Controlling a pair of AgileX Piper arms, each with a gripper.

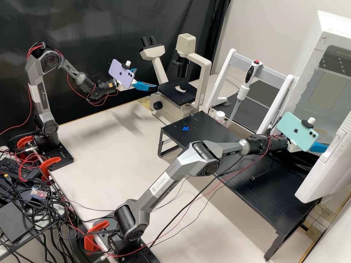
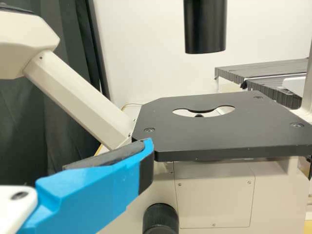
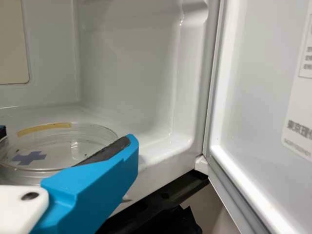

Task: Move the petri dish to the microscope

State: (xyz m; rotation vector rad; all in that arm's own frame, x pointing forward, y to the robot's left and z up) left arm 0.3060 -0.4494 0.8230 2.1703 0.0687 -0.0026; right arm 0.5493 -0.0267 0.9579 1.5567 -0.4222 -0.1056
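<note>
Beside the microscope [image 1: 166, 104], my left gripper [image 1: 146, 78] is open with nothing between its fingers. The left wrist view shows one blue finger [image 2: 92, 192] near the corner of the black stage [image 2: 214, 134], whose round opening holds no dish. My right gripper [image 1: 319, 147] reaches in behind the white cabinet's door. In the right wrist view, the clear round petri dish [image 3: 92, 132] lies flat on the cabinet floor over a blue cross. My right gripper [image 3: 66, 135] stands open around the dish, one finger overlapping its near edge, the other's tip at the opposite side.
The white cabinet's door [image 1: 325, 164] stands open beside the right gripper. A black raised table [image 1: 256, 182] with a blue cross [image 1: 185, 128], a pipette [image 1: 242, 91] on a stand and a small white-capped container [image 1: 219, 116] are between microscope and cabinet.
</note>
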